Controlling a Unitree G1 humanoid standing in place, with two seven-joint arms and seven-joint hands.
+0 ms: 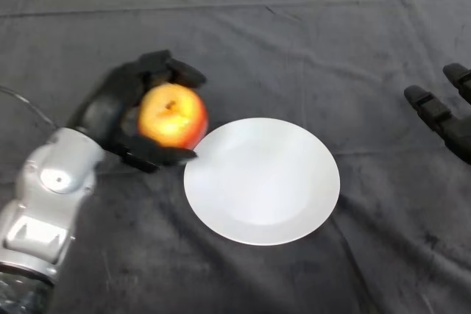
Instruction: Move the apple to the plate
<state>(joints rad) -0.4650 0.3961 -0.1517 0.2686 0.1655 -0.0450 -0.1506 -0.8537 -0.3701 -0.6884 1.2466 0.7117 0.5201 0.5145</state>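
Observation:
A red and yellow apple [173, 115] sits in my left hand [118, 104], just left of the white plate [280, 189]. The black fingers curl over its top and the thumb wraps under its lower side, so the hand is shut on the apple. The apple's right edge reaches the plate's upper left rim. I cannot tell whether the apple rests on the cloth or is lifted. The plate lies flat on the dark cloth with nothing on it.
The dark cloth [294, 34] covers the whole table, with folds along the back. At the right edge, black fingers of another hand [445, 112] are held above the cloth, apart from the plate.

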